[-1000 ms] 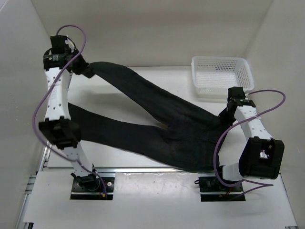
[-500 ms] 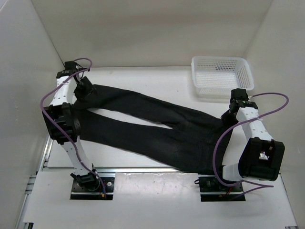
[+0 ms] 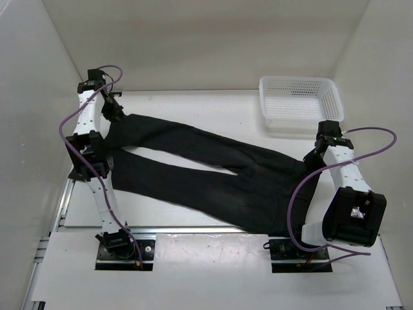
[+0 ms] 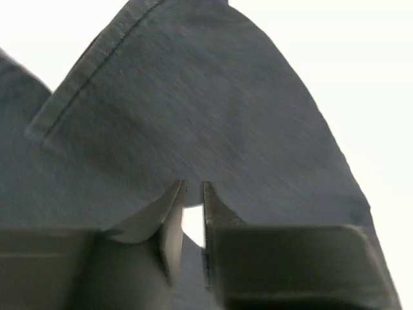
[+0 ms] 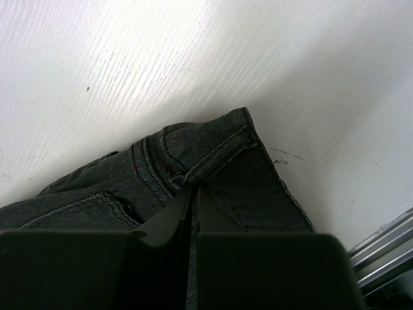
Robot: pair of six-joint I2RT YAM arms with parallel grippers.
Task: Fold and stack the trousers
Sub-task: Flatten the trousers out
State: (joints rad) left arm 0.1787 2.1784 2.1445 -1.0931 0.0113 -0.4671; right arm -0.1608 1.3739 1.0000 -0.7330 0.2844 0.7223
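Observation:
The black trousers (image 3: 213,165) lie spread across the white table (image 3: 213,106), both legs running left and the waistband at the right. My left gripper (image 3: 116,111) is at the hem end of the far leg. In the left wrist view its jaws (image 4: 192,187) stand a narrow gap apart at the edge of the fabric (image 4: 193,110), and bright table shows between them. My right gripper (image 3: 314,154) is at the waistband's far corner. In the right wrist view it (image 5: 192,188) is shut on the stitched waistband (image 5: 213,155).
A white mesh basket (image 3: 300,123) stands at the back right of the table, just beyond the right arm. White walls close in the left, back and right sides. A metal rail (image 3: 193,229) runs along the table's near edge.
The far leg hung lifted in my shut left gripper; it has come down flat on the table. The left jaws opened slightly. The right arm barely moved.

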